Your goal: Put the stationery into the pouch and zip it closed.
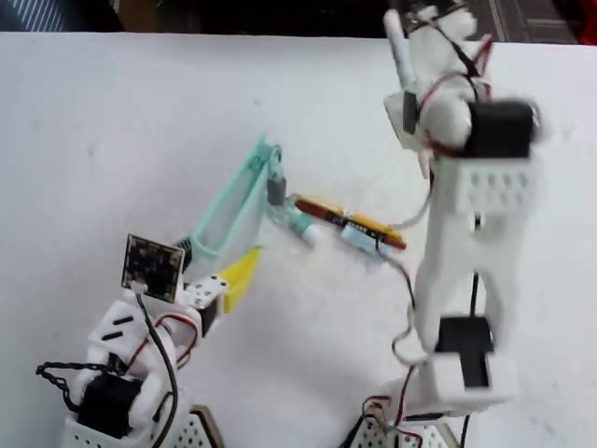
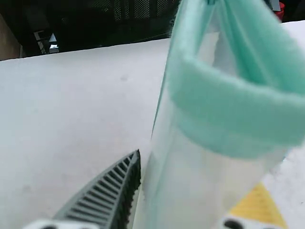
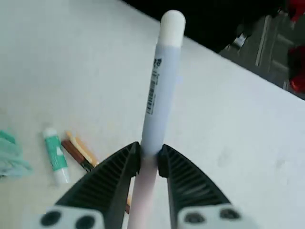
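A teal mesh pouch (image 1: 233,205) stands propped up at the table's middle left, mouth open (image 2: 228,95). My left gripper (image 1: 229,280) is shut on its near end, with the black finger (image 2: 114,195) on one side and the yellow one (image 2: 257,207) on the other. Raised over the table's far right, my right gripper (image 3: 148,152) is shut on a pale blue pen with a white cap (image 3: 157,86), which points up (image 1: 399,51). A green-and-white glue stick (image 1: 297,221), brown and yellow pencils (image 1: 350,224) and a light blue eraser (image 1: 359,235) lie beside the pouch.
The loose stationery (image 3: 71,150) sits between the two arms, just right of the pouch mouth. The table's far edge (image 1: 187,35) borders a dark background. Both arm bases (image 1: 121,411) stand at the near edge.
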